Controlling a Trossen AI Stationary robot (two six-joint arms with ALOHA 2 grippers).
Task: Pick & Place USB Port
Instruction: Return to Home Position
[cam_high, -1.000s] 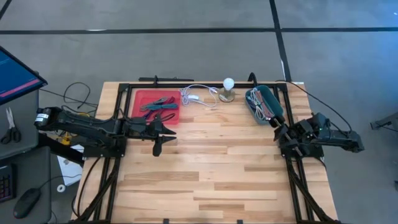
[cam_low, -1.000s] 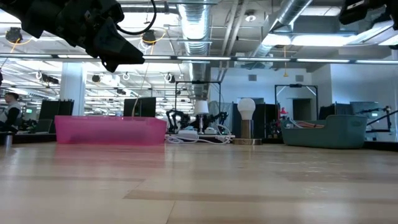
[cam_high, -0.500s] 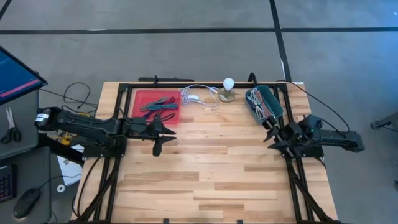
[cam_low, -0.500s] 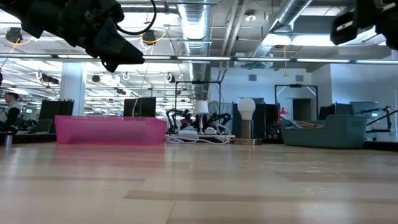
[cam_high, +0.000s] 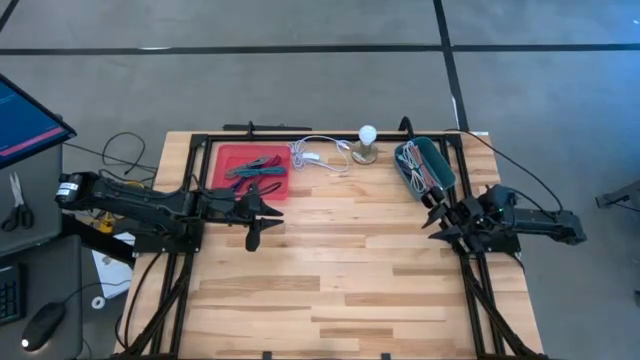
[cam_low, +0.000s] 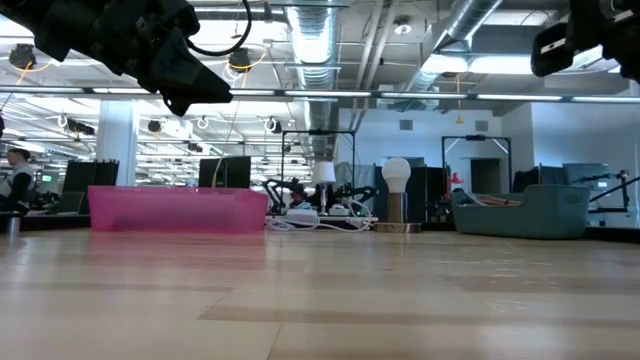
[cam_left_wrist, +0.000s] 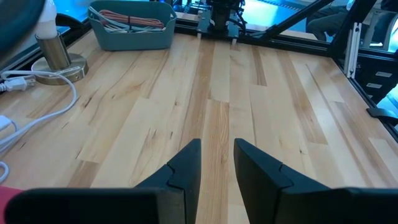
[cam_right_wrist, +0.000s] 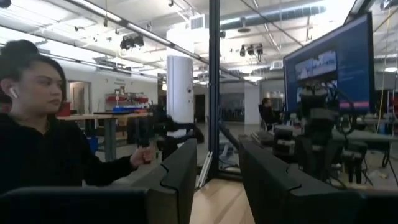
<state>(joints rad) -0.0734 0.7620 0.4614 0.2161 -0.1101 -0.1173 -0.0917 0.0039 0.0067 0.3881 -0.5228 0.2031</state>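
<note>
we read step as homing arms; cables (cam_high: 255, 172) sit in pink bin (cam_high: 218, 165) and blue bin (cam_high: 443, 165). left gripper (cam_left_wrist: 217, 144), right gripper (cam_right_wrist: 217, 149) slightly apart, empty. next: retract clear of bins.

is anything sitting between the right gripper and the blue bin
Nothing visible does. In the high view the right gripper hangs just off one end of the blue bin, with only bare table between them. The lamp stands clear, off to the side.

right gripper (cam_high: 431, 216) lowered a little, turned inward (slightly)
</note>
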